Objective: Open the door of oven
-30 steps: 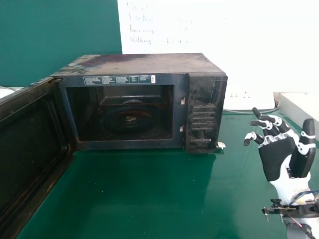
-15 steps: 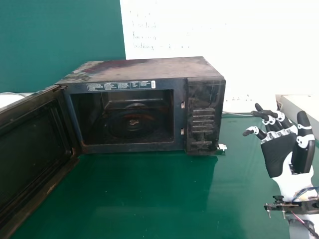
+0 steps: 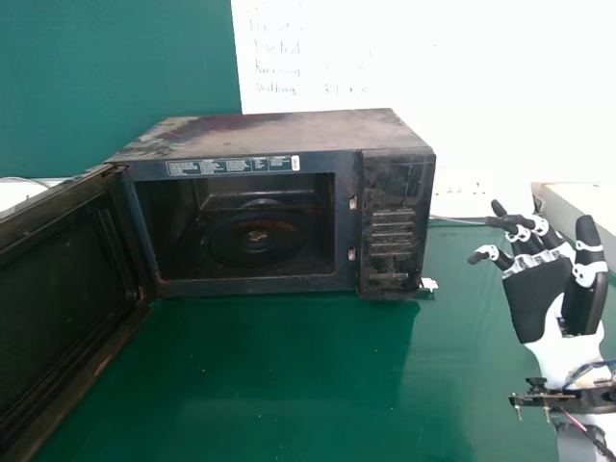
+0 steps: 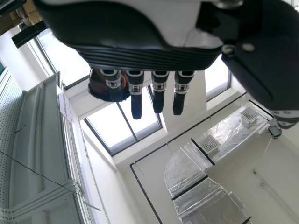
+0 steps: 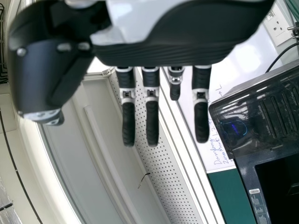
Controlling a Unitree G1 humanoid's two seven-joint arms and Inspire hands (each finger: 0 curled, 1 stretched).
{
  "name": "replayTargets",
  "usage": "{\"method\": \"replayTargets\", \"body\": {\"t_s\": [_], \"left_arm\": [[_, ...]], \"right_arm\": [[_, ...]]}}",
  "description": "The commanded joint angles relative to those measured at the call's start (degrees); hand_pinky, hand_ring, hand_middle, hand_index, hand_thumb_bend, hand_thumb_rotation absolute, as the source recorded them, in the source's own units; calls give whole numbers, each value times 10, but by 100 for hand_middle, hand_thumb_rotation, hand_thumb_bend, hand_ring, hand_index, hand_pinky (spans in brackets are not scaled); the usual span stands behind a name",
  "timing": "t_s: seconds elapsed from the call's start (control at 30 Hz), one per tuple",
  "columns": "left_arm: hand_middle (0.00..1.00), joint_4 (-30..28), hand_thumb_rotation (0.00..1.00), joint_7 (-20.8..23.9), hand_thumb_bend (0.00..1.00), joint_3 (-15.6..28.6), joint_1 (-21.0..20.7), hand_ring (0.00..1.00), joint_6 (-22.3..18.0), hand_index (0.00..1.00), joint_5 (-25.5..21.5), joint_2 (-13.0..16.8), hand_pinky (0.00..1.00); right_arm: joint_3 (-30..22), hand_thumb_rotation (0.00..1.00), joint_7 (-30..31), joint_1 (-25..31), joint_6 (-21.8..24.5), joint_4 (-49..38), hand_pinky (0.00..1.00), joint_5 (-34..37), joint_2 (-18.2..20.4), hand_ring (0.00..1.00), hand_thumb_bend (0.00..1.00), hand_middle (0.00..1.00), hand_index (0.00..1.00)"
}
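Right hand (image 3: 535, 300) slightly higher

Upper centre of the head view, handwriting (image 3: 277, 69) on the whiteboard (image 3: 404, 125) read "Running" above "Walking". A label strip (image 3: 231, 166) with tiny print crossed the front of the oven (image 3: 279, 130). In the right wrist view, blue writing (image 5: 216, 151) included "Damping".

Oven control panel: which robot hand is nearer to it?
Right, it seems. The right hand is right of the control panel, apart from it. The left hand appears against windows in its wrist view; its exact distance from the panel is unclear.
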Motion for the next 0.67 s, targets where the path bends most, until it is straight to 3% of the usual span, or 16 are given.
{"method": "replayTargets", "body": {"t_s": [0.0, 0.4, 0.63], "left_arm": [[57, 1, 61, -2, 75, -9, 6, 51, -9, 54, -9, 1, 34], [55, 6, 62, -17, 74, -28, 24, 48, -34, 51, -22, 3, 32], [54, 5, 59, -19, 79, -35, 26, 48, -37, 51, -34, 1, 31]], "right_arm": [[-1, 82, 0, -8, -4, 3, 81, 1, -1, 90, 100, 98, 94], [0, 82, 2, -8, -1, 1, 83, 4, 0, 91, 100, 98, 95], [0, 82, -3, -7, -3, -1, 82, 0, 1, 90, 100, 98, 95]]}}
